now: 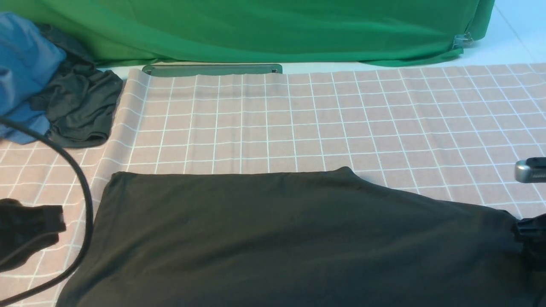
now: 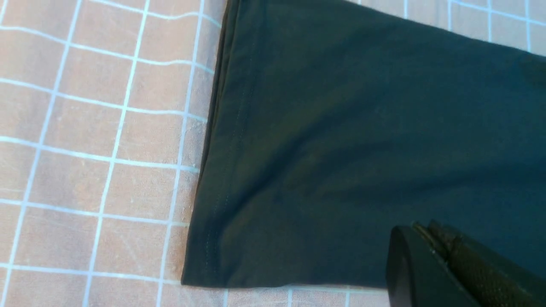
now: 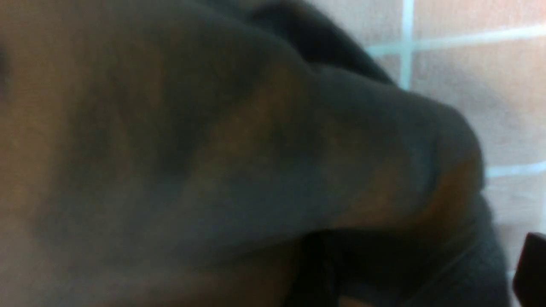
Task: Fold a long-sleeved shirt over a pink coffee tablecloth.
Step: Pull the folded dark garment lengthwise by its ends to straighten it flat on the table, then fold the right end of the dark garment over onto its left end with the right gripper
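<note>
The left tool (image 1: pixel 53 224), jaws pressed together on nothing, hangs at the lower left of the front frame, just beside the long-sleeved shirt (image 1: pixel 298 238). At the right edge, the right tool (image 1: pixel 530 204) stands spread at the shirt's corner. The black shirt lies flat across the lower frame on the pink coffee tablecloth (image 1: pixel 298 119). A blue garment (image 1: pixel 21 64) and a dark garment (image 1: pixel 81 106) are heaped upper left, and a green cloth (image 1: pixel 256 30) runs along the top.
</note>
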You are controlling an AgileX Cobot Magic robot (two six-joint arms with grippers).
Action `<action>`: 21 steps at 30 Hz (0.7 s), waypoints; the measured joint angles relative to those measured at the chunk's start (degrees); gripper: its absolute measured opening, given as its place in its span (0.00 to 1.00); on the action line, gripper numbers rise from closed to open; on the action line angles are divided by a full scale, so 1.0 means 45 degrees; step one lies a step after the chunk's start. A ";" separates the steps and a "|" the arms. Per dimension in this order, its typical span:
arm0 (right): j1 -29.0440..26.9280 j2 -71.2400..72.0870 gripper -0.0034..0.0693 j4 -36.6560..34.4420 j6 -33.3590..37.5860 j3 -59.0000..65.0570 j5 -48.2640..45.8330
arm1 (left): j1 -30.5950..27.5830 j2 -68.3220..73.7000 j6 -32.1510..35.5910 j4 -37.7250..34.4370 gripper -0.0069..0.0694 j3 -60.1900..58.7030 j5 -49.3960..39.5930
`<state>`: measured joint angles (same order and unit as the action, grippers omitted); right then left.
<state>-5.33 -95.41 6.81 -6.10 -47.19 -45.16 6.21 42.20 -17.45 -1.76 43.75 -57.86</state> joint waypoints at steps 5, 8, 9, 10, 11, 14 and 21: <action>-0.0012 -0.0390 0.44 -0.0860 0.1113 -0.0218 -0.0216 | 0.0000 -0.0052 0.0055 0.0000 0.11 0.0000 -0.0092; 0.0000 -0.0408 0.18 -0.1095 0.1501 -0.0298 -0.0394 | 0.0000 -0.0052 0.0055 0.0000 0.11 0.0000 -0.0134; 0.0000 -0.0392 0.18 -0.1095 0.1544 -0.0350 -0.0447 | 0.0000 -0.0052 0.0055 0.0000 0.11 0.0000 -0.0136; 0.0000 -0.0379 0.18 -0.1095 0.1606 -0.0448 -0.0576 | 0.0000 -0.0055 0.0055 0.0000 0.11 0.0000 -0.0146; 0.0000 -0.0348 0.18 -0.1095 0.1630 -0.0564 -0.0748 | 0.0000 -0.0055 0.0055 -0.0017 0.11 0.0000 -0.0146; 0.0000 0.0016 0.18 -0.1058 0.1356 -0.0957 -0.1538 | 0.0000 -0.0055 0.0055 -0.0024 0.11 0.0000 -0.0162; 0.0207 0.2389 0.18 -0.4123 0.1897 -0.3452 -0.3615 | 0.0000 -0.0066 0.0055 -0.0127 0.11 0.0000 0.0097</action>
<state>-4.40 -84.66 -11.75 2.43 -62.72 -61.43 6.21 41.91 -17.20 -2.34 43.75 -57.42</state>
